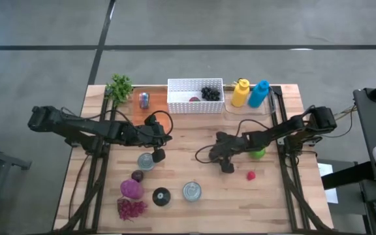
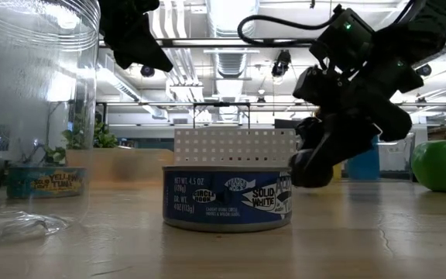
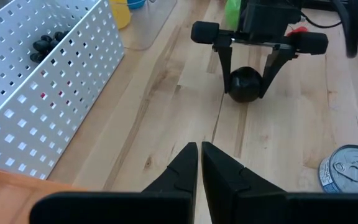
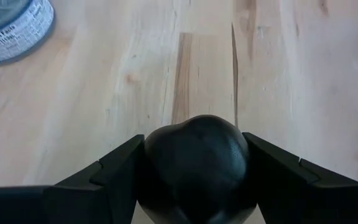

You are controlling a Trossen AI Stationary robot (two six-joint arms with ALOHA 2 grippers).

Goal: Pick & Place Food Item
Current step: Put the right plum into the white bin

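1. In the low view, a blue tuna can (image 2: 228, 198) stands upright on the wooden tabletop (image 2: 362, 248) nearest the camera, with a clear glass container (image 2: 29, 108) at the near left edge.
2. Just behind and to the right of that can, the right gripper (image 2: 313, 164) holds a dark, round fruit (image 2: 313, 167), probably a plum, between its fingers, close above the tabletop.
3. The right wrist view shows the same dark fruit (image 4: 196, 163) clamped from both sides by the two dark fingers (image 4: 114, 171), with bare wood beyond it and part of a can (image 4: 14, 28) farther off.
4. From above, the right gripper (image 1: 226, 164) sits near the middle of the tabletop, right of centre, with a green fruit (image 1: 258, 153) just beside the arm and a small red item (image 1: 250, 175) a little nearer the front edge.
5. The left gripper (image 1: 158, 154) hovers left of centre, its fingers (image 3: 182, 168) pressed together and holding nothing; a second can (image 1: 146, 160) lies just beside it.
6. Along the front lie a purple round item (image 1: 131, 189), a cluster of red grapes (image 1: 131, 208), a small dark disc (image 1: 161, 196) and a silver-topped can (image 1: 192, 191).
7. At the far edge stands a white perforated basket (image 1: 181, 104) holding dark berries (image 1: 210, 93), flanked by a leafy green bunch (image 1: 119, 87), a yellow bottle (image 1: 240, 93) and a blue bottle (image 1: 258, 94).
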